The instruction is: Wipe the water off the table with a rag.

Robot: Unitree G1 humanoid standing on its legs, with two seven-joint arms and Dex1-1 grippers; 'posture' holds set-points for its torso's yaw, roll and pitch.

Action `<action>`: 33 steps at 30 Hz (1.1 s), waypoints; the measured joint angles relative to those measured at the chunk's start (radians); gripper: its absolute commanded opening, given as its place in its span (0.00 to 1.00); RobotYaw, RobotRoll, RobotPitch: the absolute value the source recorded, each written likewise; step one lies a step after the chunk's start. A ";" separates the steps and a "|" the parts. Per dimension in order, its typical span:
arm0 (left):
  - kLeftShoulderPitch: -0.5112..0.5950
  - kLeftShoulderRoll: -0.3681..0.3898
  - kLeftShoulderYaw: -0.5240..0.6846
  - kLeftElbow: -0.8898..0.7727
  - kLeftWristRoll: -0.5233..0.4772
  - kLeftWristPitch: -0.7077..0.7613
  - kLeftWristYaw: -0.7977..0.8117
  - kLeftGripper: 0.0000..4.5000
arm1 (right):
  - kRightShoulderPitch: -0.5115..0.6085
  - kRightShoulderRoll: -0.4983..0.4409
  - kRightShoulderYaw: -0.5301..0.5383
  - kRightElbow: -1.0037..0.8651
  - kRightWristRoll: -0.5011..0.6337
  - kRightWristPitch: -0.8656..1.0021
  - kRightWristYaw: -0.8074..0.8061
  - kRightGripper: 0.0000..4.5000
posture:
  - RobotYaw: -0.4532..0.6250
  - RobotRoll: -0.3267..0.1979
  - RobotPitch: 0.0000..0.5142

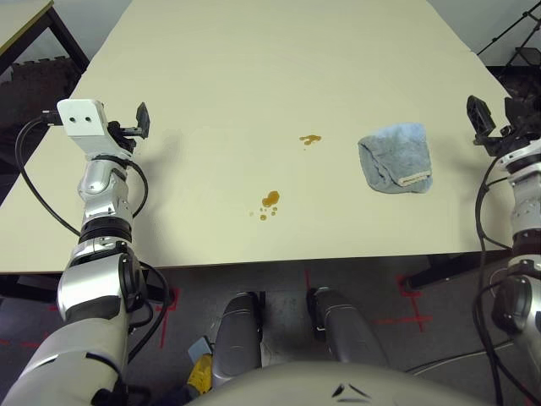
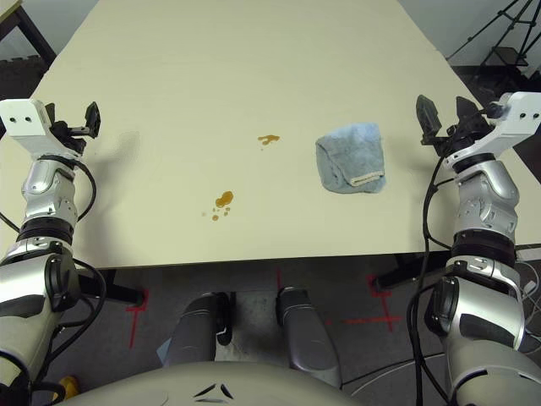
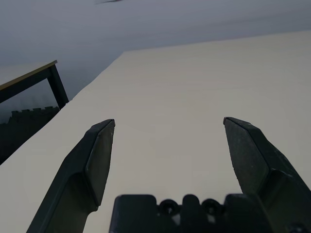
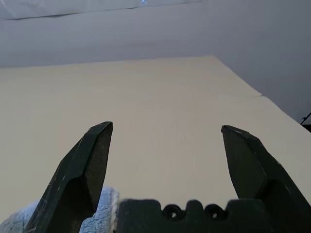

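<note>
The rag [image 1: 396,157] is a bunched light blue-grey cloth lying on the pale cream table [image 1: 254,85] toward the right. Two small amber clusters of water mark the top: one [image 1: 310,139] left of the rag, the other [image 1: 270,202] nearer the front edge. My right gripper [image 2: 445,114] is held open above the table's right edge, right of the rag, and a corner of the rag [image 4: 104,213] peeks below its fingers in the right wrist view. At the table's left side my left gripper [image 1: 135,123] is open and holds nothing.
Another table [image 1: 25,25] with dark legs stands at the far left. A tripod [image 2: 499,42] stands beyond the far right corner. Red tape marks [image 1: 406,309] lie on the grey floor in front of the table.
</note>
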 measured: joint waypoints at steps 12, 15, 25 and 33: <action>-0.004 -0.005 -0.003 0.000 0.000 0.001 -0.028 1.00 | 0.006 0.013 0.022 -0.011 -0.002 0.000 0.000 0.99 | 0.32 0.62 0.29; -0.015 -0.005 -0.002 -0.002 -0.008 0.007 -0.068 1.00 | 0.004 0.013 0.023 -0.009 -0.003 0.001 -0.004 0.99 | 0.33 0.62 0.30; 0.057 -0.003 -0.027 -0.299 -0.179 0.216 -0.554 1.00 | -0.050 0.016 0.032 0.021 -0.012 0.002 -0.008 0.99 | 0.33 0.62 0.30; 0.286 0.044 -0.140 -0.696 -0.333 0.605 -0.867 1.00 | -0.040 0.027 0.033 0.020 -0.012 0.005 -0.015 0.99 | 0.31 0.62 0.29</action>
